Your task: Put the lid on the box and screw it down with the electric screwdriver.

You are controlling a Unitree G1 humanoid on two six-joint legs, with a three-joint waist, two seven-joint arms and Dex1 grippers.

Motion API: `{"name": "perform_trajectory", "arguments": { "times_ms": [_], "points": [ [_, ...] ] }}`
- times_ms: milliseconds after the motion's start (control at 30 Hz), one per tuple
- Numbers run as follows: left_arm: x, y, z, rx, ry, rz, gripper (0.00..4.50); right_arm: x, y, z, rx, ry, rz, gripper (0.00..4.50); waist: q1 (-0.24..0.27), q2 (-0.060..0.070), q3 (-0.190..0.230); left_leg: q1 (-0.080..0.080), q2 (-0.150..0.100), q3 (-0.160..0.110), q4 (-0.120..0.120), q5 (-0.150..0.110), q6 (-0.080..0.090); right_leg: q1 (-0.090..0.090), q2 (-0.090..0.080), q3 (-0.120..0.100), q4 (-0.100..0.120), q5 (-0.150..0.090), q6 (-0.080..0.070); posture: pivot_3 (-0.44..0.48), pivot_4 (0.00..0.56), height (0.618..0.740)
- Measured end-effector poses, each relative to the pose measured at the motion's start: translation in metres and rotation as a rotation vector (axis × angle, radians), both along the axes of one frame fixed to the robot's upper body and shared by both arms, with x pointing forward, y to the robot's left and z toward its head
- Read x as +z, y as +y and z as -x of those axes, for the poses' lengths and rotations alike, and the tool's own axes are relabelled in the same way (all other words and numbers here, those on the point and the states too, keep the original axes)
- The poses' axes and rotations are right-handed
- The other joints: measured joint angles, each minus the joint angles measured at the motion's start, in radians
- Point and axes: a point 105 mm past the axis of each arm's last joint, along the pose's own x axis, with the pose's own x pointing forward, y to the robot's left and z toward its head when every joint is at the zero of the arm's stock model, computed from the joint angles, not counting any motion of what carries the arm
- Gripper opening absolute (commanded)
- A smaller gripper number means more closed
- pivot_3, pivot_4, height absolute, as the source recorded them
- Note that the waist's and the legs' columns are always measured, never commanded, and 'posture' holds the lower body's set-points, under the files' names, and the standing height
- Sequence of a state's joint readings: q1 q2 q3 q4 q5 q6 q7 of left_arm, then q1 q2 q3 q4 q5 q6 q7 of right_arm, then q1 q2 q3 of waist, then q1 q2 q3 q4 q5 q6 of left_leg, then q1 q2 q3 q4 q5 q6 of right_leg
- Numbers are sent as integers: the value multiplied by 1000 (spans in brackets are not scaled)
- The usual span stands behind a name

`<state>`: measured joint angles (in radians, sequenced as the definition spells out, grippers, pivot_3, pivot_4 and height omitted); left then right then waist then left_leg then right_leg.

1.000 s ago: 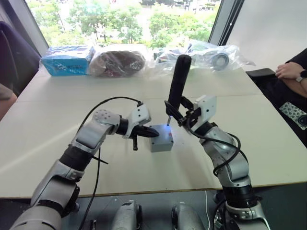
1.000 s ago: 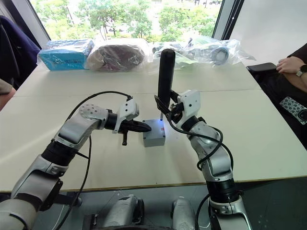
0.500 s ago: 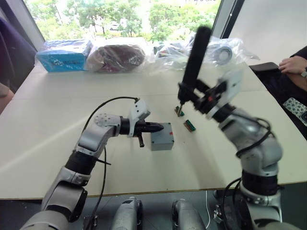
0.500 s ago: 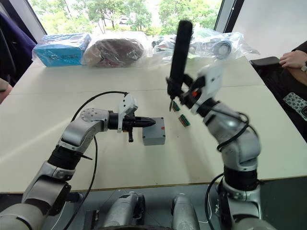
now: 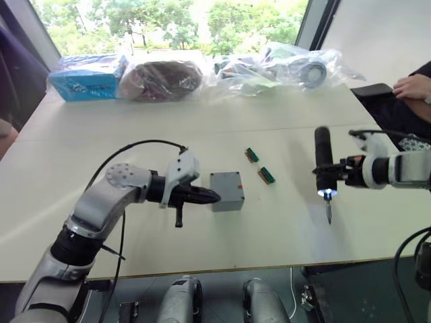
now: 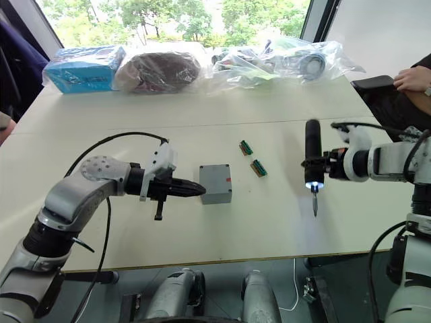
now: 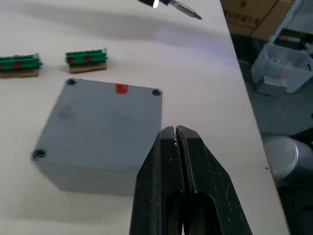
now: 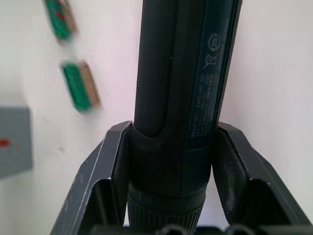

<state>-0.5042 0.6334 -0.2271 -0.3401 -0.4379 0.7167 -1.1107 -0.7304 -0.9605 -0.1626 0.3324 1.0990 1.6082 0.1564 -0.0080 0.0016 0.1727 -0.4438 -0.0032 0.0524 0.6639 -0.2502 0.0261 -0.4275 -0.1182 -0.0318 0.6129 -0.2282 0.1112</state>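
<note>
I see the box (image 5: 226,191) sitting on the desk (image 5: 101,148) near the middle, lid (image 7: 105,126) already on top of it, flush, red mark at its right edge. Corner screw holes show in the left wrist view; I can't tell if screws are seated.

My left claw (image 5: 210,196) is just left of the box, tips pointing at its left wall, very close or barely touching, I can't tell which. Its fingers (image 7: 166,161) are clenched together, nothing between them.

My right claw (image 5: 335,171) is well to the right of the box, above the desk near its right side. It is grasping the electric screwdriver (image 5: 323,161) around the lower body, fingers clamped on both sides in the right wrist view. The screwdriver stands roughly upright, bit down, a small light glowing at the collar, bit tip above the desk and apart from the box.

Two small green connector pieces (image 5: 260,165) lie between the box and the screwdriver, a bit farther back than the box. At the far edge of the desk: a blue packet (image 5: 87,82) on the left and plastic bags (image 5: 269,67) with items inside. A person's hand (image 5: 411,86) shows at the far right.
</note>
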Motion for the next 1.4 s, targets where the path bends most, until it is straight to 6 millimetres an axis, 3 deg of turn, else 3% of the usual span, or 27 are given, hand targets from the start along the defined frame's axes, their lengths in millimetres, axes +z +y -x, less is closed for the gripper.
{"name": "perform_trajectory", "arguments": {
  "times_ms": [200,333,400,567,733,833,967,1167,1400],
  "points": [
    [-7,-4,8,24,15,13,0,-20,1,1,34,115,72,1870,-4,-1,1,0,0,-1,0,0,0,0,2,0,1,2,4,0,150,740],
    [-11,-2,7,48,23,12,0,-19,-3,-4,14,129,82,1870,0,-1,1,0,0,-1,1,0,0,0,2,0,1,2,4,0,150,740],
    [-11,-2,6,55,22,13,0,-19,-4,-6,5,131,78,2839,1,-1,1,0,0,-1,2,0,0,1,2,0,1,2,4,0,150,740],
    [-10,2,2,76,37,30,0,-17,0,-8,21,122,55,4433,0,-1,1,0,0,-1,2,0,0,1,2,0,1,2,4,0,150,740],
    [-2,16,-10,154,48,69,0,-9,-3,-14,23,36,78,4474,0,-2,1,0,0,-1,2,0,0,1,2,0,1,3,6,0,150,740],
    [4,47,-15,277,85,95,0,22,3,-14,103,-200,30,4474,-2,-2,2,0,0,-2,1,0,0,1,2,0,1,3,10,0,150,740],
    [-12,82,-1,393,197,60,0,49,21,14,257,-433,-24,4474,-2,-3,2,0,1,-3,0,0,0,1,2,-1,1,2,12,0,150,740],
    [-46,90,52,378,421,2,0,15,71,101,545,-388,-123,4474,11,-4,2,2,0,-3,2,0,-1,4,0,0,0,0,7,0,150,740],
    [-55,82,86,319,518,-17,0,-9,96,153,659,-357,-177,4474,22,-6,0,3,1,-3,3,-1,-2,4,-1,-1,-1,0,4,0,150,740]
  ]
}}
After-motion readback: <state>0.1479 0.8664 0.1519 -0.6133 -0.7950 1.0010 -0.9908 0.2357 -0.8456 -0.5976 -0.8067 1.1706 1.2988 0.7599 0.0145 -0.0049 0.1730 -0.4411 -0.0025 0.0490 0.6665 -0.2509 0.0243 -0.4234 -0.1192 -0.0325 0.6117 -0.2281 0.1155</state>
